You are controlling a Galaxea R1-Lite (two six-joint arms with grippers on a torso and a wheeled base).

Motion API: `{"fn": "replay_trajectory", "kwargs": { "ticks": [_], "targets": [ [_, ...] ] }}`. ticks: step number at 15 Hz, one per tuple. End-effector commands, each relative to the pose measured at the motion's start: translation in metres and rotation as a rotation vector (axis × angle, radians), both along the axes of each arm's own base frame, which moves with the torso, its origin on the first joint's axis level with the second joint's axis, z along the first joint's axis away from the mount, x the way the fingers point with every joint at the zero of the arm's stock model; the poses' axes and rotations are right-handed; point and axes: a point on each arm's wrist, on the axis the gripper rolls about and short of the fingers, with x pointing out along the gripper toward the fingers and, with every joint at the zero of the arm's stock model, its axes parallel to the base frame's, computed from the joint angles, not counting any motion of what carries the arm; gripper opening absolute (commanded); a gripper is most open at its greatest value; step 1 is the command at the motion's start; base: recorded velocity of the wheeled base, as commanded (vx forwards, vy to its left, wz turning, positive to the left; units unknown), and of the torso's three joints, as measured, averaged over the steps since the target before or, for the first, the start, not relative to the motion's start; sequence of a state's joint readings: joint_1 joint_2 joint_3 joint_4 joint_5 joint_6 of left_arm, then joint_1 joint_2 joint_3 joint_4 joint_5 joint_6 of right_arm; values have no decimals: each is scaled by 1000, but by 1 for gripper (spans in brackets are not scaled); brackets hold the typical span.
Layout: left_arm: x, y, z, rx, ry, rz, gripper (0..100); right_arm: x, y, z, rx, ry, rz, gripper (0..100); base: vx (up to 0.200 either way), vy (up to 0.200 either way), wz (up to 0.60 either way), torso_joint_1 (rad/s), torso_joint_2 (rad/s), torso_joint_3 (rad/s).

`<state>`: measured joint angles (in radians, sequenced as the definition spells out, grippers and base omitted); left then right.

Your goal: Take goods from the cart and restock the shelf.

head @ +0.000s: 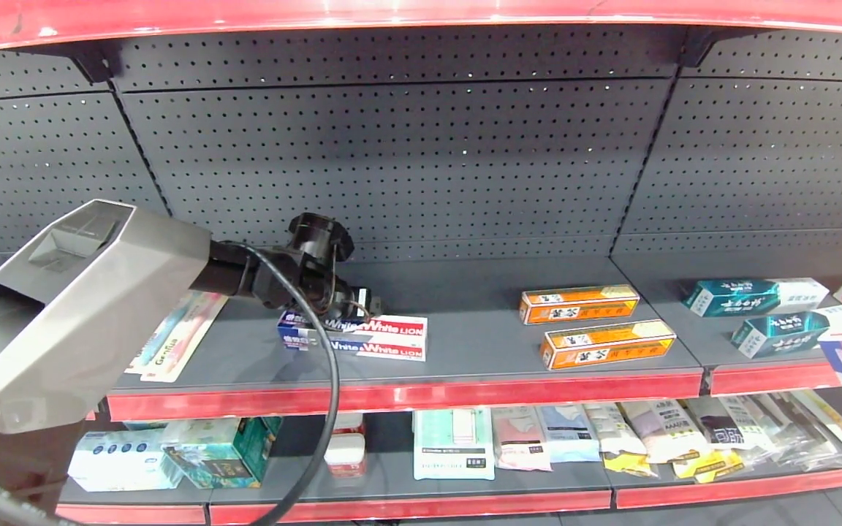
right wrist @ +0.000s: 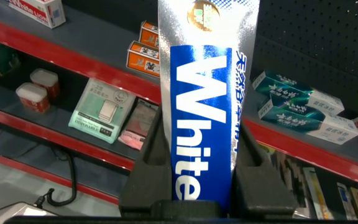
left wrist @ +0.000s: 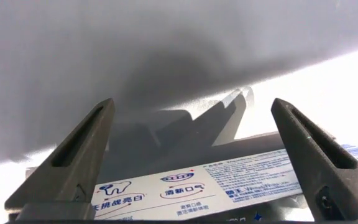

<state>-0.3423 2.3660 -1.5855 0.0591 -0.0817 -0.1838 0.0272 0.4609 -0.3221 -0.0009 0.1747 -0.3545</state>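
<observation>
right claw clamps toothpaste box | left claw spread astride white box | grey shelf, pegboard behind

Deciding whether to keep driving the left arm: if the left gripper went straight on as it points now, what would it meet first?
Most likely the white toothpaste box lying between the open fingers of the left gripper; beyond it, the grey shelf board. Depth is unclear.

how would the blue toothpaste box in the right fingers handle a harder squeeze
The toothpaste box looks like thin glossy carton: probably light, likely to dent, and perhaps slippery in the right gripper. Long and flat-sided, it should slide rather than roll.
</observation>
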Motion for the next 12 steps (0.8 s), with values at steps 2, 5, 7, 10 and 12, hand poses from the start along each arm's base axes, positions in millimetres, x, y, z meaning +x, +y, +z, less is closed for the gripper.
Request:
{"fn": "replay_trajectory", "kwargs": {
  "ticks": [2, 5, 7, 10, 12],
  "targets": [
    [-1, 3, -1, 5, 9, 10, 100, 0, 0, -1, 1, 2, 7, 0, 0, 0, 0, 0, 0, 0],
    [-9, 7, 3, 13, 26, 14, 100, -3, 0, -4, 2, -7, 11, 0, 0, 0, 0, 0, 0, 0],
    [-14, 10, 2, 19, 39, 16, 100, -6, 0, -6, 5, -18, 11, 0, 0, 0, 0, 0, 0, 0],
    [-18, 12, 3, 29, 46, 28, 100, -6, 0, -6, 8, -17, 12, 0, 0, 0, 0, 0, 0, 0],
    [-21, 13, 5, 28, 47, 29, 100, -6, 0, -7, 9, -14, 20, 0, 0, 0, 0, 0, 0, 0]
  ]
}}
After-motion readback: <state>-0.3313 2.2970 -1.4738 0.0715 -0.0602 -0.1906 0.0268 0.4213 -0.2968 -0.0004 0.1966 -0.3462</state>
